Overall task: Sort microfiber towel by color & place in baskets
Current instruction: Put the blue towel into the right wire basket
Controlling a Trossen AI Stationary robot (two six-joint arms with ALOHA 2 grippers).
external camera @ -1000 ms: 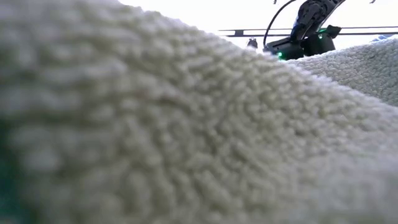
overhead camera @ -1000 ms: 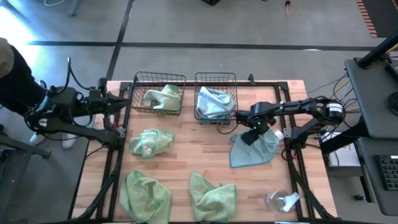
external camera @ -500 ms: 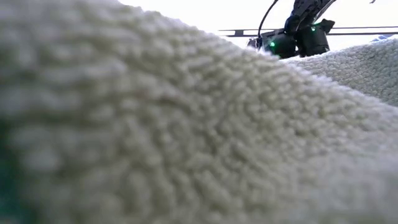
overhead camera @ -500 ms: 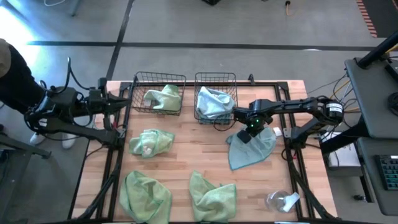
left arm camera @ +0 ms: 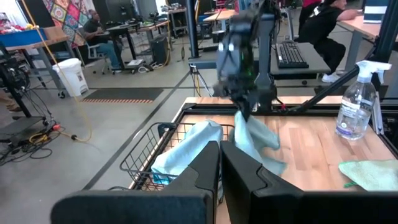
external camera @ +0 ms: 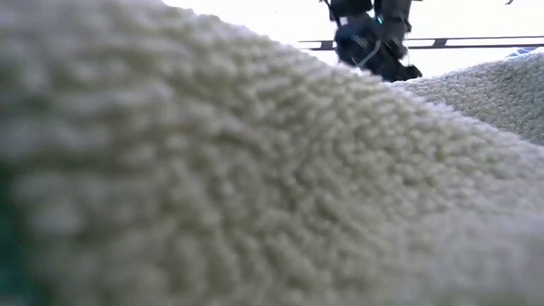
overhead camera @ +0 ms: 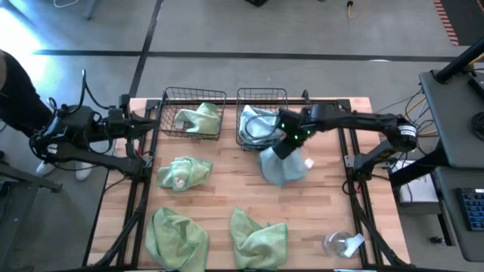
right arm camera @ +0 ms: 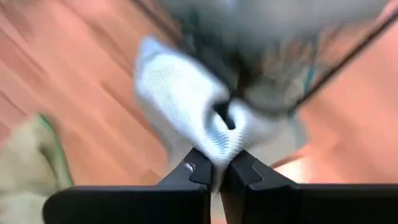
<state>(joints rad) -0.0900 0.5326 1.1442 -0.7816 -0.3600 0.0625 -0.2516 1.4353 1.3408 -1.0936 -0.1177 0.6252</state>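
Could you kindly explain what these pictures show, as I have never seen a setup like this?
Two robot arms work at a wooden table. The overhead picture shows everything; the low picture sits at table height, almost wholly blocked by a green towel; the other two come from cameras on the wrists. The right gripper is shut on a blue-grey towel, hanging beside the right basket, which already holds a blue-grey one. The left basket holds a green towel. Three more green towels and a clear spray bottle lie on the table. The left gripper waits, shut, at the table's left edge.
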